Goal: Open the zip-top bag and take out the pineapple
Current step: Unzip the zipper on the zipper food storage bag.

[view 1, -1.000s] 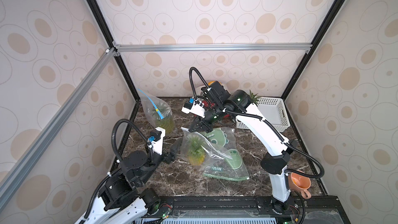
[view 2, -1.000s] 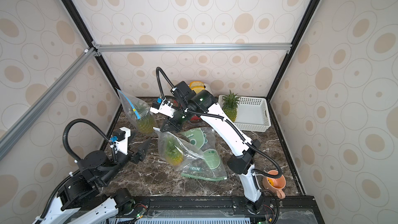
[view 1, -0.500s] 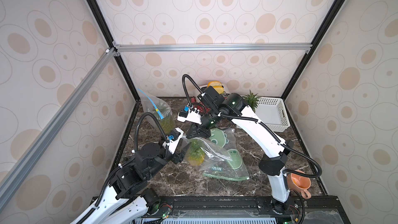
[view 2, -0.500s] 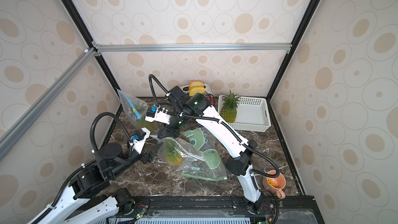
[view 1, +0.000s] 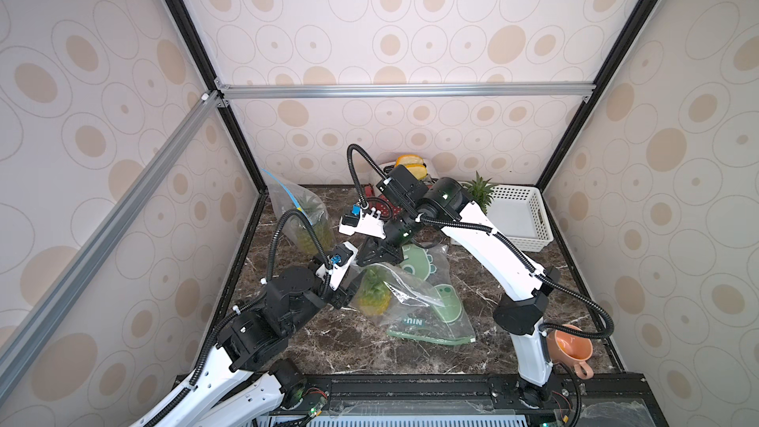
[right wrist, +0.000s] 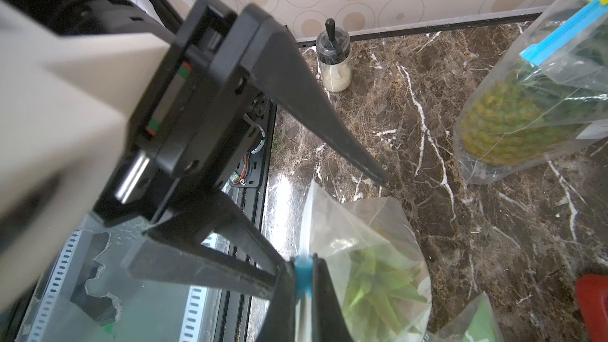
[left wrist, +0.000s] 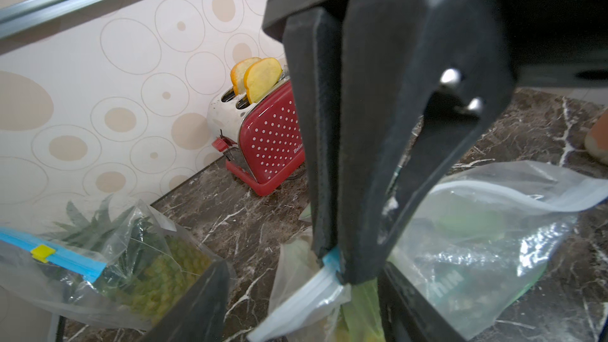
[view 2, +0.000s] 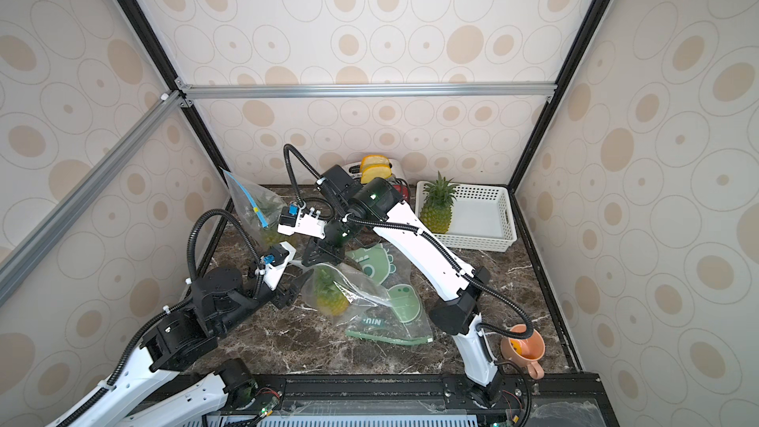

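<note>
A clear zip-top bag (view 1: 404, 295) (view 2: 361, 293) lies mid-table with the pineapple (view 1: 373, 299) (view 2: 331, 297) inside it, leaves toward the zip end. My right gripper (view 1: 376, 258) (view 2: 322, 258) (right wrist: 303, 278) is shut on the bag's blue slider (right wrist: 303, 274) (left wrist: 332, 259) and holds that corner up. My left gripper (view 1: 349, 289) (view 2: 297, 284) (left wrist: 302, 310) is open. Its fingers (left wrist: 197, 304) stand either side of the bag's white zip strip (left wrist: 296, 304), just below the right gripper's tips.
A second bagged pineapple (view 1: 304, 219) (right wrist: 526, 103) leans in the back left corner. A green dinosaur-print bag (view 1: 435, 314) lies under the task bag. Red toaster (left wrist: 269, 136) at the back, white basket (view 2: 484, 219) with a loose pineapple (view 2: 439, 207) back right, orange cup (view 1: 571, 349) front right, small jar (right wrist: 334, 60).
My left arm has swung in from the front left until its open fingers reach the bag's zip end. The right gripper has carried the slider a little toward the front.
</note>
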Tool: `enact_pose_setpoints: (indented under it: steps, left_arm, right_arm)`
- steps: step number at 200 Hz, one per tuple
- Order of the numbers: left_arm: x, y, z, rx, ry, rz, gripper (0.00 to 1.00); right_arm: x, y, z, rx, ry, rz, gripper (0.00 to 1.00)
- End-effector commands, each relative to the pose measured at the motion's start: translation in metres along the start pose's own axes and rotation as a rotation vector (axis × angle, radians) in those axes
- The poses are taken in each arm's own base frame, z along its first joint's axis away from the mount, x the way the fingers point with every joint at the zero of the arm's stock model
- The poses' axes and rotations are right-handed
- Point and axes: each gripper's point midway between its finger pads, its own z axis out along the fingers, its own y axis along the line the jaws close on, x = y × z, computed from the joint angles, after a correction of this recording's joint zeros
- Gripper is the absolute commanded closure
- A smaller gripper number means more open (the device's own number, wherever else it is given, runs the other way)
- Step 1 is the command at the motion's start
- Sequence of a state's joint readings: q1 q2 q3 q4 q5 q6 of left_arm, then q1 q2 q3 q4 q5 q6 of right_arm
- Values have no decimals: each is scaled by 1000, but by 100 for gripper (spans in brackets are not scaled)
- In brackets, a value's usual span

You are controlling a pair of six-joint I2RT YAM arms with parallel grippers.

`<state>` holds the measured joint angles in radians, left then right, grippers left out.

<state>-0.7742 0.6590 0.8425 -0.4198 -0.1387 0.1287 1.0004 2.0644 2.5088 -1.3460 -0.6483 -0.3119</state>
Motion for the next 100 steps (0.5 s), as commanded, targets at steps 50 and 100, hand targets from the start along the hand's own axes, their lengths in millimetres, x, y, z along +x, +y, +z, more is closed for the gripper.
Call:
enact_pose_setpoints:
  steps: [50,100]
  left_arm:
    - [-26,5,9,22,31,130,44]
    - [-23,7,15,24,36,106,90]
  right_arm:
    - [4,10,1,-14,32,-47,98]
    - [2,10,-2,8,30,-56,98]
